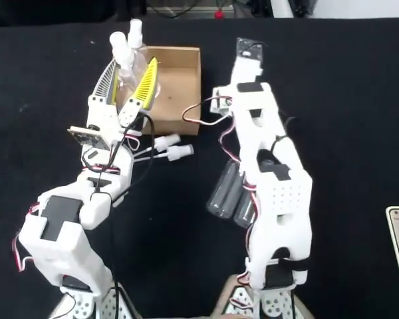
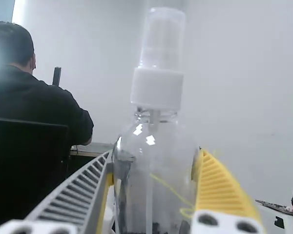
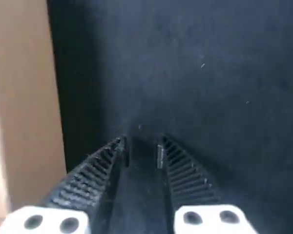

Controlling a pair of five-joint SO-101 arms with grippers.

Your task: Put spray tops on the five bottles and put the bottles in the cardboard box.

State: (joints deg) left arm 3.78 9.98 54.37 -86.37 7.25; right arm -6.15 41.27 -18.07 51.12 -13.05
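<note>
I've got a capped bottle (image 1: 124, 50) clamped in my left fingers (image 1: 146, 80), up by the box (image 1: 179, 80). My right fingers (image 3: 185, 170) are barely apart, empty, above the bench (image 3: 210, 73).

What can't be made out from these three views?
High view: inside the box, left part, behind the left gripper and its bottle.
High view: two lying bottles, far ends under the right arm.
Left wrist view: held bottle's base, cut off by the bottom edge.

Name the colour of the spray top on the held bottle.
Spray top: white; left wrist view.
</note>
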